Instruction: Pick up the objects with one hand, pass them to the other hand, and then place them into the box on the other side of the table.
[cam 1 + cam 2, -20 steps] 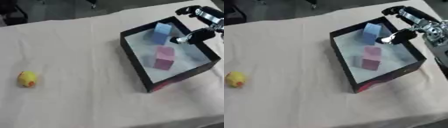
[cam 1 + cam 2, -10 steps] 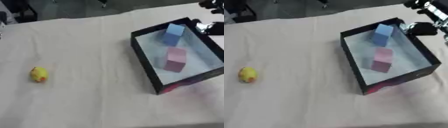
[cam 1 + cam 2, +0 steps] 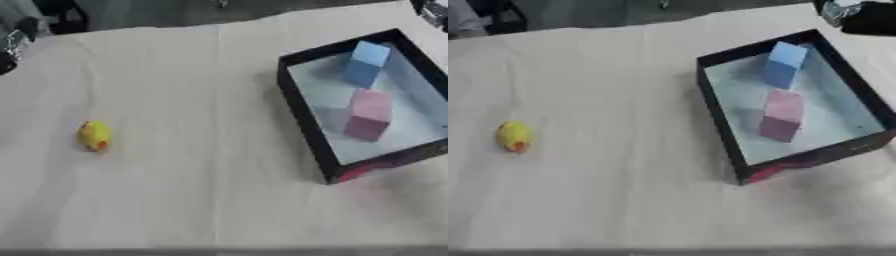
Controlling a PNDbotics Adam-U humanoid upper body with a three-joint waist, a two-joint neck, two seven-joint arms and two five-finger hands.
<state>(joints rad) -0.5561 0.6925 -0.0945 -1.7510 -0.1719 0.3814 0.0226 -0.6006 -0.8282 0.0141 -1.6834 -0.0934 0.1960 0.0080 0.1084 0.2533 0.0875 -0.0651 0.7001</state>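
Right hand (image 3: 859, 15) cut off at corner, fingers indiscernible; box (image 3: 719, 107) holds 2 blocks.

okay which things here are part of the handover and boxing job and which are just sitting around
Part of the job:
- black box, on the table's right
- blue block and pink block, both already inside the box
- small yellow object, alone on the cloth at the left, not yet boxed

Just lying about:
- tan tablecloth
- dark blurred shapes past the table's far edge
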